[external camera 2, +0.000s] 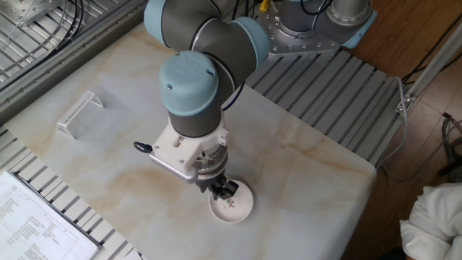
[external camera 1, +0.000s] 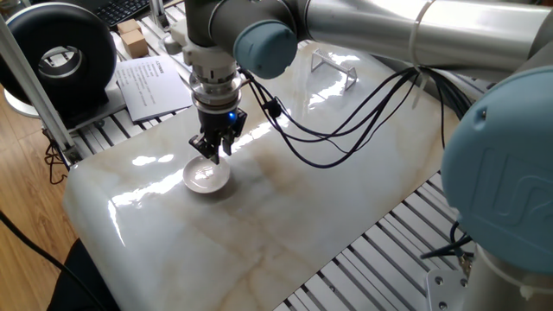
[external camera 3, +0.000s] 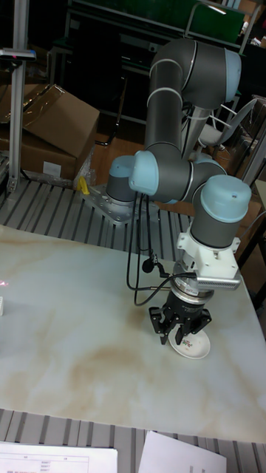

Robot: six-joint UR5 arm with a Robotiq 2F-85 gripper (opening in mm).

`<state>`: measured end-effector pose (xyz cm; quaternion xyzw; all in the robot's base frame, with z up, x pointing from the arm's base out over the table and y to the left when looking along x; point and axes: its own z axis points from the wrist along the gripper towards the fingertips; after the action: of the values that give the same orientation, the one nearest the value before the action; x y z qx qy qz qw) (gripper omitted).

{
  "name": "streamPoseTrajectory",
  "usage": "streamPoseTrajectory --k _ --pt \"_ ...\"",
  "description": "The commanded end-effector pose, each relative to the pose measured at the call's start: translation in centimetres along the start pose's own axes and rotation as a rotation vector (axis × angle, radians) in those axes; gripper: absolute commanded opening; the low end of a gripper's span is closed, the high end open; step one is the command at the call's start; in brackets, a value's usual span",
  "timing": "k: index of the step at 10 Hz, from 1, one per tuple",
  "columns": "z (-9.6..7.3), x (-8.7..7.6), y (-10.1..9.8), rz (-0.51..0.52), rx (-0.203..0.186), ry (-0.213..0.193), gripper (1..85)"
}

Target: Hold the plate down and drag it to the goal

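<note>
The plate [external camera 1: 206, 178] is a small white glossy dish lying flat on the marble tabletop, near its left front part; it also shows in the other fixed view [external camera 2: 232, 204] and the tall view [external camera 3: 191, 346]. My gripper [external camera 1: 212, 156] points straight down with its fingers partly open, tips over the plate's inside near its rim [external camera 2: 222, 191] [external camera 3: 179, 337]. Whether the tips touch the dish I cannot tell. The goal [external camera 1: 335, 67], a white perforated bracket, stands far off at the opposite end of the table [external camera 2: 79, 114].
Printed paper sheets [external camera 1: 152, 85] lie beside the table's edge, next to a black round device [external camera 1: 62, 53]. Black cables [external camera 1: 346, 121] loop from the arm over the tabletop. Metal slatted rails [external camera 2: 339, 108] border the marble slab.
</note>
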<state>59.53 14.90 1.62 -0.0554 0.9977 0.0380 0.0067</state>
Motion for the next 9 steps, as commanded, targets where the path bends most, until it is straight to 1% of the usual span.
streamPoseTrajectory --k 1,2,3,4,9 --pt "0.06 -0.06 0.77 0.017 -0.033 -0.001 32.7" --pt "-0.01 -0.08 1.07 0.019 -0.044 -0.002 31.7" --pt "-0.17 0.03 0.78 0.022 -0.037 0.001 27.7" --pt "-0.34 0.14 0.59 0.02 -0.038 0.003 26.0" --pt "-0.35 0.23 0.09 0.009 -0.041 0.0 25.7"
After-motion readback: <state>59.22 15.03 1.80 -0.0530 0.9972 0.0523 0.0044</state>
